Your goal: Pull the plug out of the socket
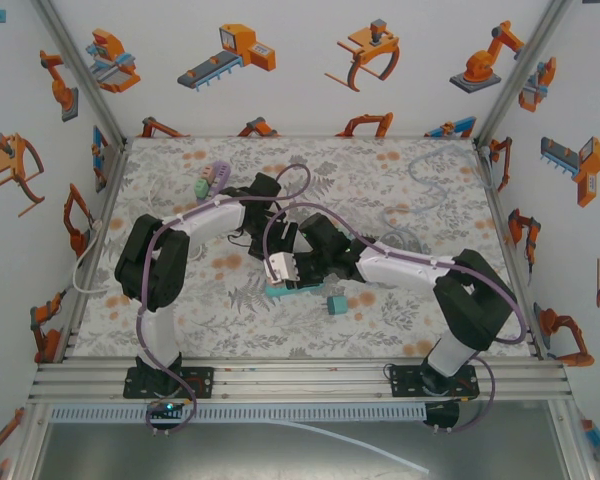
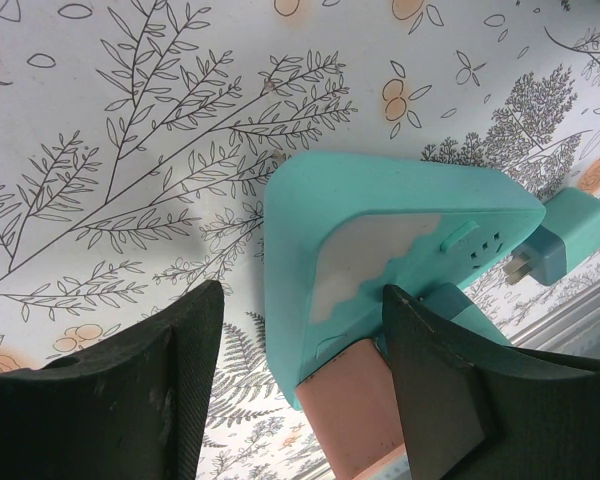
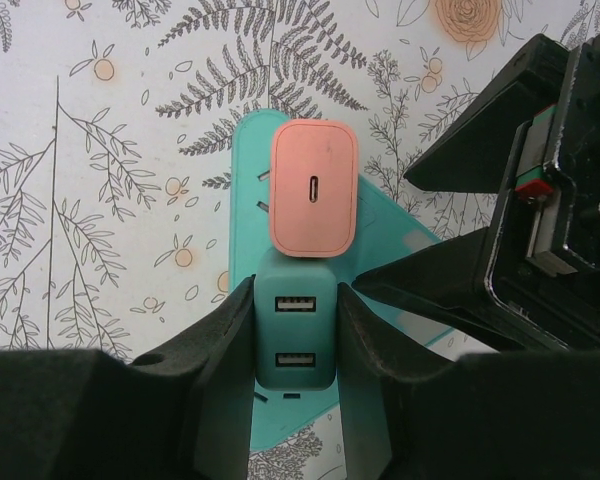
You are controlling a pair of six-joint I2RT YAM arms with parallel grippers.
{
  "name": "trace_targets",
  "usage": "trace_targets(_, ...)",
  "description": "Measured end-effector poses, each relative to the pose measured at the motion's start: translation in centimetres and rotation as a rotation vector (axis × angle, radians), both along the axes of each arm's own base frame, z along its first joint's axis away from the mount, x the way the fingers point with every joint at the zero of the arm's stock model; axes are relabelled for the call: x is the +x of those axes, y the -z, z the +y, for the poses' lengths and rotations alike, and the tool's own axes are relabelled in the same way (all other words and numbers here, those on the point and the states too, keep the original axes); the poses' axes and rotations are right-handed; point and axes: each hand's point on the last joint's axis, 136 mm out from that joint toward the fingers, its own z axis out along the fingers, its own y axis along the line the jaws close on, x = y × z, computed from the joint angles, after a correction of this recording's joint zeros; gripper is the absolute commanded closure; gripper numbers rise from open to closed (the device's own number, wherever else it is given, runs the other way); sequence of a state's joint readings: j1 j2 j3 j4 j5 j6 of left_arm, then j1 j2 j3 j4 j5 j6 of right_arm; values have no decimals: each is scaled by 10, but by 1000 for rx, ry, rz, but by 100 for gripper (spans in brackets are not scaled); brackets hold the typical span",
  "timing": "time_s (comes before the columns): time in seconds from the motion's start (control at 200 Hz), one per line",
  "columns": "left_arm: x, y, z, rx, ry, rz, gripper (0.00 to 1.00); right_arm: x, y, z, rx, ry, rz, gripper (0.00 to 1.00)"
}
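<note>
- Right wrist view: the right gripper (image 3: 295, 296) is clenched on the teal plug (image 3: 295, 345), with one finger on each side of its body. The plug's two USB ports face the camera.
- The teal plug stands on the socket (image 3: 246, 235), touching the pink plug (image 3: 312, 190) that sits on the same face. Whether its prongs are seated in the socket cannot be told.
- Left wrist view: the left gripper (image 2: 302, 300) is partly closed, its jaws apart around one corner of the socket and the pink plug. Bare table (image 2: 130, 150) shows between one finger and the socket's edge, while the other finger lies over the socket's face.
- A loose cube adapter (image 2: 570, 230) lies just beside another corner of the socket, prongs pointing toward it.
- Top external view: a purple and green object (image 1: 211, 180) lies well apart from the socket.
</note>
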State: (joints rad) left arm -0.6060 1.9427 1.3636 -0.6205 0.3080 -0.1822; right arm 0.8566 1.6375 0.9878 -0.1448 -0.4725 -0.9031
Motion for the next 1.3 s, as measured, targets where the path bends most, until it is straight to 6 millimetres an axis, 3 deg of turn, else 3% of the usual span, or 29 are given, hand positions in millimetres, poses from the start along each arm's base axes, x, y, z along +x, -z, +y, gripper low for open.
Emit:
trace_targets(0.19,0,0,0,-2,0,-1,40,-2,-2,-2,2,-7,-13,90)
trace_targets(0.451,4,0,4,-1,-14,-1,40,-3,-50,5,124,-18,-78,90)
trace_targets(0.716,4,-2,5,-21,-16,-15,37,-9,-65,0,192,37,-49,91)
trace_targets(0.816,4,-5,5,-49,-26,-32,33,-9,-89,-8,268,137,-22,91)
trace_targets(0.961,6,-8,13,-98,-61,-50,30,-4,-141,-22,420,323,38,92)
trace_targets(1.122,18,-41,20,-214,-120,-106,29,-2,-181,-43,560,510,168,93)
trace_targets(1.302,24,-120,18,-422,-110,-256,27,12,-186,-74,640,744,382,93)
